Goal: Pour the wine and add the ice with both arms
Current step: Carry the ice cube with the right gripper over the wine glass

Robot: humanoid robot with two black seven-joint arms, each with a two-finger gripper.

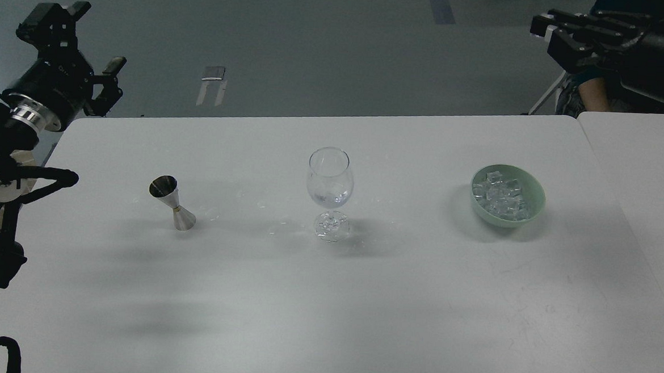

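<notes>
White tabletop (325, 311) fills most of our view, with three things set in a row across it. On the left stands a steel measuring cup (172, 202), hourglass-shaped and upright, within reach of our left arm, likely so that side can pour. In the middle is a wine glass (330, 192), upright and empty. On the right, well apart, a pale green bowl (534, 191) holds the ice (501, 196), near the arm meant to fetch it. Our left gripper (83, 48) is raised off the table's far left corner, fingers spread and holding nothing. Our right gripper (567, 31) hangs beyond the far right corner; its fingers are closed.
</notes>
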